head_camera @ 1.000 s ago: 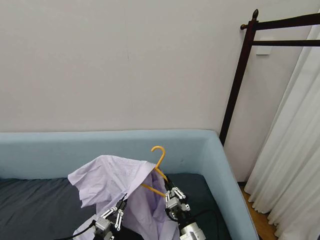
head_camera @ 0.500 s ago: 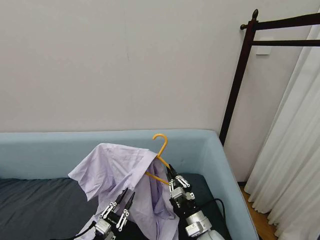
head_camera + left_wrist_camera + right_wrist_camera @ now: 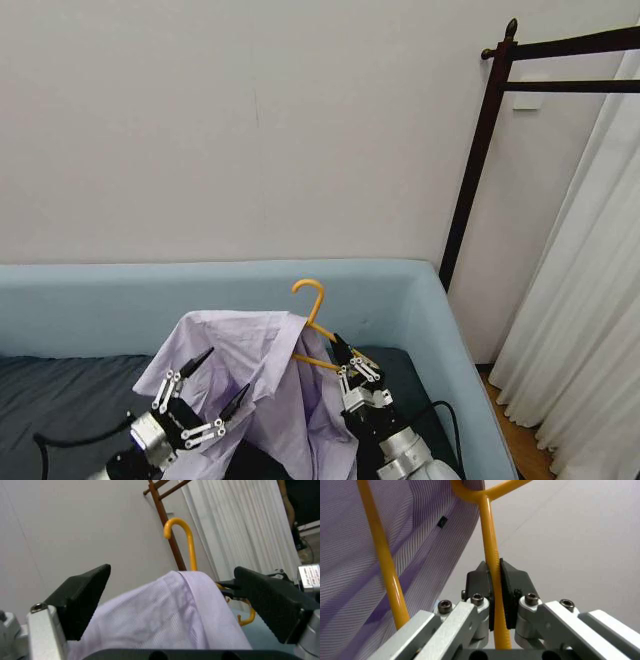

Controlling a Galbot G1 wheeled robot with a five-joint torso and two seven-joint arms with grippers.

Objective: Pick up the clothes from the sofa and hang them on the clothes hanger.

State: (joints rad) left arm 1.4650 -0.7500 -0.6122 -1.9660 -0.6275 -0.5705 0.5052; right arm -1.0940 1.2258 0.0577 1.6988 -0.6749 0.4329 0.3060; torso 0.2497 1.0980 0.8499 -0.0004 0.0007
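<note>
Head view: the right end effector [image 3: 356, 372] is clamped on the upper sloping arm of the yellow hanger [image 3: 314, 300] and holds it raised above the sofa [image 3: 425, 300], hook uppermost. The lavender shirt [image 3: 250, 365] is draped over the hanger and falls toward the robot's left, clear of the seat along its upper part. The left end effector [image 3: 205, 392] is spread wide at the shirt's lower fold and grips nothing; judged to have just released the loose cloth. The dark wooden rack [image 3: 478, 160] stands past the sofa's right end, beside a white curtain [image 3: 590, 300], well apart from the hook and higher than it, so the hanging step is judged not yet done. Left wrist view: the shirt's shoulder [image 3: 175, 611] lies between the two open fingers [image 3: 82, 596]; contact cannot be confirmed. The hook [image 3: 182, 536] rises behind it. Right wrist view: both jaws are closed directly on the hanger wire [image 3: 489, 543], a narrow grip on a thin rod, judged liable to let the hanger swivel under the shirt's uneven weight.
</note>
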